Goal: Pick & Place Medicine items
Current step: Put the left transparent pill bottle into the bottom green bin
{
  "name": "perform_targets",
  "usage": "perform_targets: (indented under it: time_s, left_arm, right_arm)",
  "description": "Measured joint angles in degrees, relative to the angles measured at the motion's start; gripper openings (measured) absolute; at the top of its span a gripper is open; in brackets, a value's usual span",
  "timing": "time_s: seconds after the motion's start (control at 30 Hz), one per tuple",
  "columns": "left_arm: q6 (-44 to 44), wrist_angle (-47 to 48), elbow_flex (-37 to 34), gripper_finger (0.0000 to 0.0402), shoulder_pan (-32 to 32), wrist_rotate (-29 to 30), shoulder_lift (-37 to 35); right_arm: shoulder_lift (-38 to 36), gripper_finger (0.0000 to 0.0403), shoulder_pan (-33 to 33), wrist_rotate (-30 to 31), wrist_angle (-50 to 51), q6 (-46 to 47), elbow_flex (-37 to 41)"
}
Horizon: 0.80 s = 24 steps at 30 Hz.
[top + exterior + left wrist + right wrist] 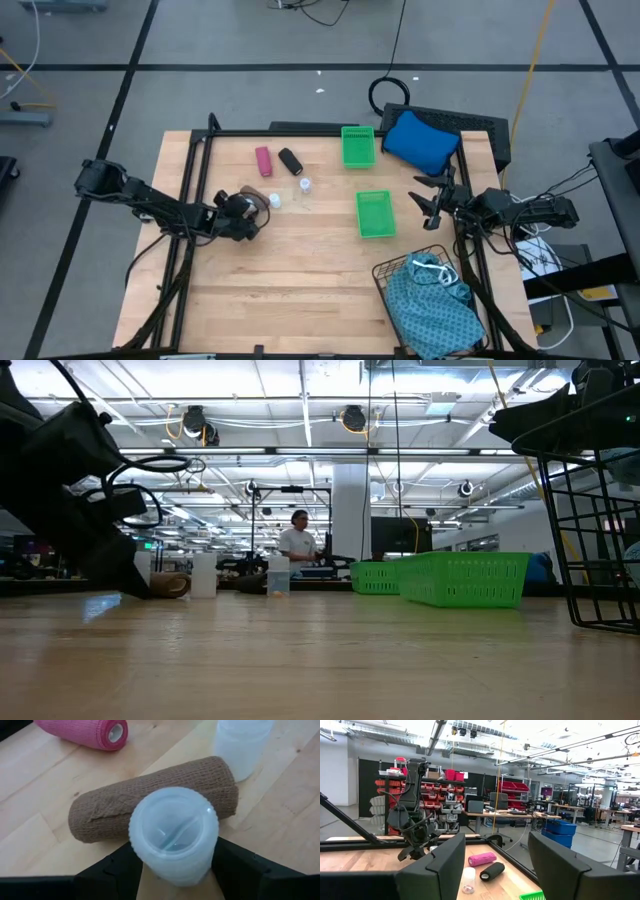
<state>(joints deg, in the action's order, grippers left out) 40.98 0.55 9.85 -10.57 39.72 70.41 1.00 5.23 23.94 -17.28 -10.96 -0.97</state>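
Note:
In the left wrist view my left gripper (174,857) is low over the table's left middle (245,212), with a white round-topped vial (174,835) between its fingers. Just beyond that vial, the brownish roll (150,802) lies on its side. A second white vial (242,745) stands past it, and a third (303,185) stands farther right. The magenta-pink roll (263,161) and the black roll (290,161) lie near the far edge. My right gripper (428,197) hangs open by the table's right side, touching nothing. My left gripper pinches the white vial by its side wall (205,862), one finger (117,870) on each side, below its round top. The fingers come in low from the table's left. The vial's top faces the wrist camera, and its base is hidden, so I cannot tell whether it stands on the wood.
Two green trays sit right of centre, one near the far edge (357,146) and one mid-table (375,214). A blue pouch (420,141) lies at the far right corner. A wire basket (395,275) with teal patterned cloth (432,305) fills the near right corner. Bare wood lies near-centre.

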Motion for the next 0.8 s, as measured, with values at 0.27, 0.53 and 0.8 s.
perform_targets:
  time_s: [0.27, 0.53, 0.8]
  left_arm:
    - [-0.4, -1.8, 0.0, 0.0144, 0.1, -1.0, -0.3]
    - [-0.2, -0.5, 4.4, 0.0144, 0.0, -10.5, -6.3]
    - [-11.4, 1.9, 16.2, 0.0144, 0.0, -12.1, -8.6]
  right_arm:
    - [0.0, 0.0208, 0.0, 0.0, 0.0, 0.5, 0.0]
    - [0.0, 0.0204, 0.0, 0.0, -4.9, 11.4, 0.0]
    - [0.0, 0.021, 0.0, 0.0, -5.7, 22.5, 0.0]
